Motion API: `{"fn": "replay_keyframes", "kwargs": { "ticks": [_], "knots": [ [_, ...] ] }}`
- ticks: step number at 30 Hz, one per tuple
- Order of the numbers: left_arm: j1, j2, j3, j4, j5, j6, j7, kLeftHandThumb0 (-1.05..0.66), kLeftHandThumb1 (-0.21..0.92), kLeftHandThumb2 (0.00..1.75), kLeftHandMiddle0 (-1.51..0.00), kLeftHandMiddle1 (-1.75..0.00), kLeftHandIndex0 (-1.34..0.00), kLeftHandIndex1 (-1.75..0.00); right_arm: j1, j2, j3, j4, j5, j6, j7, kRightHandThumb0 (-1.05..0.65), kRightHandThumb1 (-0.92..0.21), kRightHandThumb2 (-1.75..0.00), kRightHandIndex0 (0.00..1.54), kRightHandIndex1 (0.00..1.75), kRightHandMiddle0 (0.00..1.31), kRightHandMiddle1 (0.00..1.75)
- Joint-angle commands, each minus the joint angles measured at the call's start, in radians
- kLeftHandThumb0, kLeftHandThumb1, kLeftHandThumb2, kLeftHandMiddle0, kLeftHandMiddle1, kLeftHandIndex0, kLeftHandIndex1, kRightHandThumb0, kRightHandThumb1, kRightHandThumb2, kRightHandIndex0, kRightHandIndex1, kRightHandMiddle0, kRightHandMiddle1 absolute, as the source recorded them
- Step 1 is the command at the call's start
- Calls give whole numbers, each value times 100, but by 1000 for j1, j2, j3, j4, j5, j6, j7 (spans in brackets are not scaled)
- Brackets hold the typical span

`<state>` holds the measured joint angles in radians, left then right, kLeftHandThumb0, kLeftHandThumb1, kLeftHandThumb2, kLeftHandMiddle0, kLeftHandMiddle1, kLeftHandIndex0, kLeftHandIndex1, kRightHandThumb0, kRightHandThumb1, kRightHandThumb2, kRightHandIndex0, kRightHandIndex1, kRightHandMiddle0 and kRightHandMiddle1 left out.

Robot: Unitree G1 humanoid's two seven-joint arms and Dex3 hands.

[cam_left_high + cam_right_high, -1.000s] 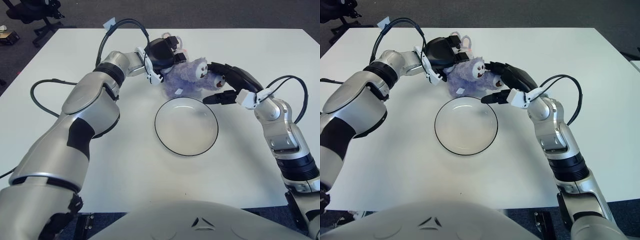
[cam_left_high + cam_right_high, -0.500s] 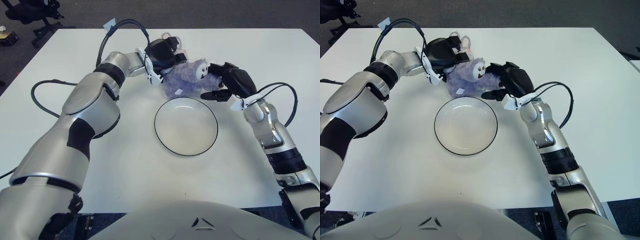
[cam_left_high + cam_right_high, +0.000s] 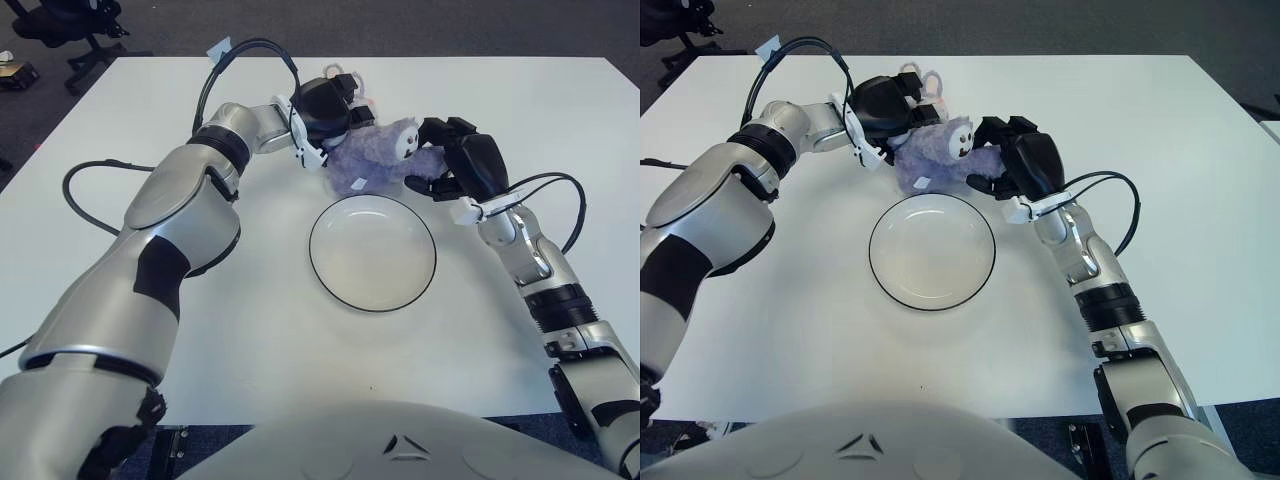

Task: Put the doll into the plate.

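Note:
A purple plush doll [image 3: 372, 160] with white foot soles sits on the white table just behind the plate, held between both hands. My left hand [image 3: 322, 112] is curled against its back left side. My right hand [image 3: 445, 160] is curled against its right side, fingers wrapping one leg of the doll. The white plate [image 3: 372, 252] with a dark rim lies flat in front of the doll and holds nothing. The doll also shows in the right eye view [image 3: 937, 155], as does the plate [image 3: 931, 250].
A black cable [image 3: 95, 195] loops on the table at the left. Office chair bases [image 3: 70, 30] stand on the floor beyond the table's far left corner. The table's far edge is close behind the doll.
My right hand has moved left and closed in on the doll's right side. The doll's body has stayed as it was. My left hand has stayed in place.

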<state>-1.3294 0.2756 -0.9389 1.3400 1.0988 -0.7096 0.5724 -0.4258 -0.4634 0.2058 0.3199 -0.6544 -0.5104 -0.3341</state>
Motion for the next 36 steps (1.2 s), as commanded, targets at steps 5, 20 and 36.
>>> {"fn": "replay_keyframes", "kwargs": {
  "ticks": [5,20,36],
  "knots": [
    [9,27,13,-2,-12,-10,1,-50,87,1,-34,-102,-40,-55,-52,-37,-11,80,-9,-58,-29,40,-48,-110,48,175,57,174],
    [30,83,83,-26,-87,-72,-12,-50,89,0,-37,-122,-33,-104,-160,-47,6,294,-33,-202,-142,41,-50,-108,47,175,57,175],
    [41,160,152,-123,-141,-157,-120,-38,92,23,-47,-144,-45,-143,-352,-70,21,547,-28,-288,-157,41,-52,-104,45,175,57,175]
  ]
}}
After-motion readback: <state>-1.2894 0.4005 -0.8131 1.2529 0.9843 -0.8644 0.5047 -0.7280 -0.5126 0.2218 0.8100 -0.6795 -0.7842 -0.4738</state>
